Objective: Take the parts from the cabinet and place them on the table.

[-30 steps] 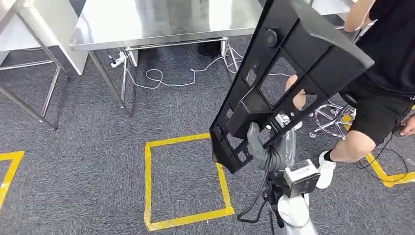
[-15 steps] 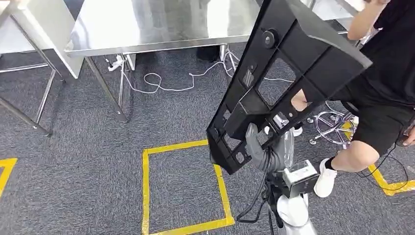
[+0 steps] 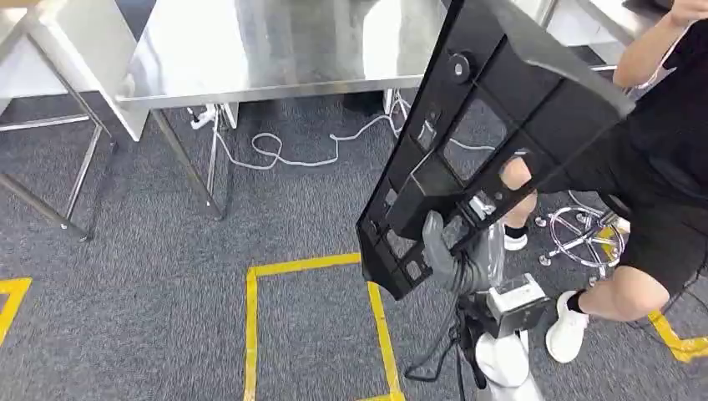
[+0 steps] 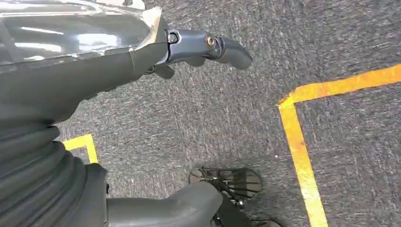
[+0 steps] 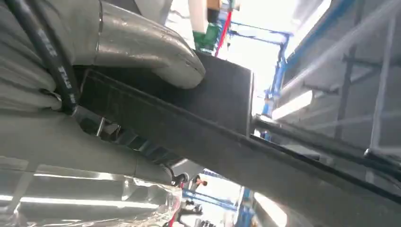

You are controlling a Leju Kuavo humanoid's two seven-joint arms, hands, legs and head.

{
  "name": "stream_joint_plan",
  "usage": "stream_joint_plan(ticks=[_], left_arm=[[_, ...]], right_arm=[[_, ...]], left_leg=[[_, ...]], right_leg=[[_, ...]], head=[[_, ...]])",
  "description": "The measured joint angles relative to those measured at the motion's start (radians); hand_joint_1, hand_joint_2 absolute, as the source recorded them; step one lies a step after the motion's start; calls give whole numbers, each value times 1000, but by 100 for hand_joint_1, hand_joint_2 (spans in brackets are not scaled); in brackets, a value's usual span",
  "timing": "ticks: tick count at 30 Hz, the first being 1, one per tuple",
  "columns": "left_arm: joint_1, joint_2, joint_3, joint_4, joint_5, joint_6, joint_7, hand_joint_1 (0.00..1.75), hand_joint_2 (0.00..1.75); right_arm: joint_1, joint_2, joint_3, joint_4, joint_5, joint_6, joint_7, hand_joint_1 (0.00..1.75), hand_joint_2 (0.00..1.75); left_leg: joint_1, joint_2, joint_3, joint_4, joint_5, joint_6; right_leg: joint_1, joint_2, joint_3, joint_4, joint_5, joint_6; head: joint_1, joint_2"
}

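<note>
Right hand [image 3: 447,255] is clamped on the near, lower end of the black part [image 3: 484,125]; thumb pressed flat on the panel face in the right wrist view, hand [image 5: 142,52] hard against part [image 5: 227,137]; part is a long ribbed panel with cut-outs, held tilted, rising up and away to the right, well off the floor.

Left hand [image 4: 142,61] hangs low over the carpet; nothing in it, fingers loosely spread.

Around: steel table [image 3: 275,50] at far centre, top bare and shiny, legs on the carpet; 2nd table [image 3: 58,58] at far left with crossed legs; white cable [image 3: 309,154] looped on the floor under the steel table beside a power strip [image 3: 200,117]; yellow tape square [image 3: 313,322] on grey carpet [image 3: 150,251] near centre, more tape at the near left and near right edges.

In the way: person [image 3: 659,167] in black shirt and shorts, white shoes, stands close right of the part; a leg shows through 1 of the cut-outs; chrome stool base [image 3: 584,234] just behind that leg; the part's far end overlaps the table's right edge in the head view.
</note>
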Motion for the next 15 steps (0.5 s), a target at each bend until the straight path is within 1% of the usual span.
stream_joint_plan(ticks=[1, 2, 3, 4, 5, 6, 7, 8, 9, 10, 11, 12, 13, 14, 15], left_arm=[[0, 0, 2, 0, 0, 0, 0, 0, 175], [-2, -1, 2, 0, -1, -1, 0, 0, 175], [-2, -1, 5, 0, -1, 0, 0, 0, 175], [-1, -1, 6, 0, -1, 0, 0, 0, 175], [1, 0, 7, 0, -1, 0, 0, 0, 175], [1, 0, 8, 0, -1, 0, 0, 0, 175], [1, 0, 8, 0, -1, 0, 0, 0, 175], [1, 0, 8, 0, -1, 0, 0, 0, 175], [2, 0, 8, 0, -1, 0, 0, 0, 175], [4, -1, 8, 0, -1, 0, 0, 0, 175], [7, -4, 8, 5, -1, 0, 0, 0, 175], [3, -2, 8, 5, -1, 0, 0, 0, 175], [4, -2, 8, 4, -1, 1, 0, 0, 175], [3, -3, 8, 4, -1, 1, -1, 0, 175], [3, -4, 8, 4, -1, 0, -1, 0, 175]], right_arm=[[-2, 0, 0, 0, 0, 0, 0, 175, 175], [-7, 0, 0, 0, -1, 0, 0, 175, 175], [-10, 0, 2, 0, -2, 0, 0, 175, 175], [-9, 0, 5, 0, -2, 0, 0, 175, 175], [-9, 0, 6, 1, -2, 0, 0, 175, 175], [-9, 0, 8, 3, -3, 0, 0, 175, 175], [-9, 0, 8, 4, -3, 0, 0, 175, 175], [-10, 0, 9, 4, -4, 0, 0, 175, 175], [-10, 0, 9, 4, -4, 0, 0, 175, 175], [-10, 0, 10, 4, -5, 0, 0, 175, 175], [-11, 0, 11, 6, -6, 0, 0, 175, 175], [-13, 0, 11, 6, -6, 0, 0, 175, 175], [-15, -1, 11, 6, -6, 0, 0, 175, 175], [-16, -1, 13, 6, -6, 0, 0, 175, 175], [-18, -1, 13, 5, -6, 0, 0, 175, 175]], left_leg=[[3, 4, -4, 27, -12, -8], [6, 9, -41, 94, -26, -17], [10, 11, -91, 176, -52, -24], [15, 13, -138, 241, -81, -29], [20, 14, -182, 291, -110, -35], [26, 14, -206, 298, -118, -39], [30, 16, -210, 270, -104, -41], [35, 18, -197, 208, -61, -45], [41, 20, -172, 125, 5, -52], [49, 25, -153, 51, 80, -60], [46, 41, -167, 30, 107, -57], [41, 40, -161, 32, 97, -38], [37, 36, -155, 29, 105, -26], [33, 36, -154, 25, 107, -19], [31, 30, -140, 21, 106, -12]], right_leg=[[0, -1, 10, -1, -4, -6], [0, -2, 17, -1, -10, -14], [0, -1, 21, -1, -17, -17], [-2, -1, 26, -1, -23, -16], [-3, 1, 33, -1, -32, -14], [-7, 2, 43, -1, -41, -10], [-11, 4, 55, -1, -50, -5], [-15, 4, 70, -1, -62, 1], [-20, 3, 88, -1, -75, 8], [-19, 3, 86, -3, -86, 17], [-15, 4, 113, 4, -97, 26], [-10, 3, 106, -8, -98, 33], [-7, 4, 112, -16, -96, 44], [-2, 3, 120, -10, -91, 54], [-2, 3, 118, -3, -86, 62]], head=[[6, 0], [3, 0], [3, 0], [3, 0], [2, 0], [3, 0], [3, 0], [3, 0], [3, 0], [2, 0], [-7, 0], [-10, 0], [-4, 0], [-5, 0], [-4, 0]])
